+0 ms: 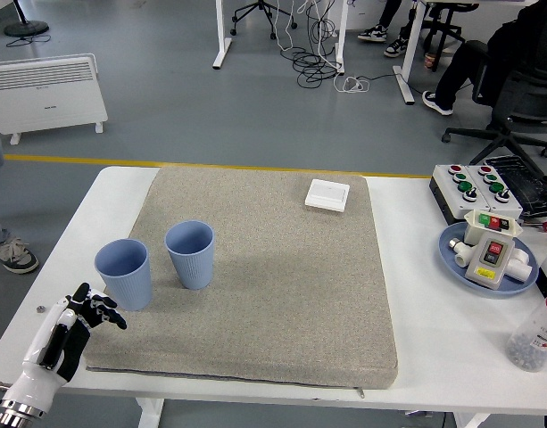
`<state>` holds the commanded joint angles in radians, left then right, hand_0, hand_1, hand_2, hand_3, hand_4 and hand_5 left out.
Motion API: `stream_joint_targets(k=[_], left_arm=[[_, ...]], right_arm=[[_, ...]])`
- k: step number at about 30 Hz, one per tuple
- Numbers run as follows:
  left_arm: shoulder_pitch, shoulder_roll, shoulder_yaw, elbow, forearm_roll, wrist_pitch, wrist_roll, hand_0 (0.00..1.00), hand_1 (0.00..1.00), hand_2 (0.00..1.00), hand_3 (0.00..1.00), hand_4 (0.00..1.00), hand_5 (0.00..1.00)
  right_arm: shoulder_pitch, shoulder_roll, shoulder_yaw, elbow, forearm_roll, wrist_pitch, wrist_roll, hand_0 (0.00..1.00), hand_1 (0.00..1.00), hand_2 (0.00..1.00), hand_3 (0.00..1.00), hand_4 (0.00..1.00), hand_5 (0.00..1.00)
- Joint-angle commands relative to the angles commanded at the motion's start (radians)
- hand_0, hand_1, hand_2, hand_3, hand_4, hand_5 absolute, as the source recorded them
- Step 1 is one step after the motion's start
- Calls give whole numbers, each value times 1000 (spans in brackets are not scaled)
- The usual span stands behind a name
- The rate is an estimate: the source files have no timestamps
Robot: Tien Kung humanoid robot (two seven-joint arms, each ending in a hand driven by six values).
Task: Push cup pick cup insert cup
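Observation:
Two light blue ribbed cups stand upright on a beige mat [282, 267]. The left cup [124, 273] is at the mat's left edge. The right cup [190, 254] stands just beside it, a small gap apart. My left hand [77, 325] comes in at the lower left, below the left cup and apart from it. Its fingers are relaxed and hold nothing. My right arm is out of view.
A small white square pad [327, 193] lies at the mat's far right. A blue plate [456, 259] with a switch box, button boxes [476, 187] and a clear bottle [534, 334] stand at the table's right. A person sits at the far right.

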<state>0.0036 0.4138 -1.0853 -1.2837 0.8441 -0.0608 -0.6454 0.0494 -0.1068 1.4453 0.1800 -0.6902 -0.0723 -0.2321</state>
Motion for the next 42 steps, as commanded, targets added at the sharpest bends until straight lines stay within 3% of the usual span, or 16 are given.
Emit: stream_joint_targets(k=[31,42], left_arm=[[-89,-17,40,163,145,-14,3,519,514,474,421,616,891],[-114,-10,36,190,213,-12,3,568,530,481,428,638,911]], right_arm=[[-8,3,-3,0,0,-1,-1,763,659,702,623,185,630],[-7,2,-7,0,3,0,0,763,659,701,623,185,626]])
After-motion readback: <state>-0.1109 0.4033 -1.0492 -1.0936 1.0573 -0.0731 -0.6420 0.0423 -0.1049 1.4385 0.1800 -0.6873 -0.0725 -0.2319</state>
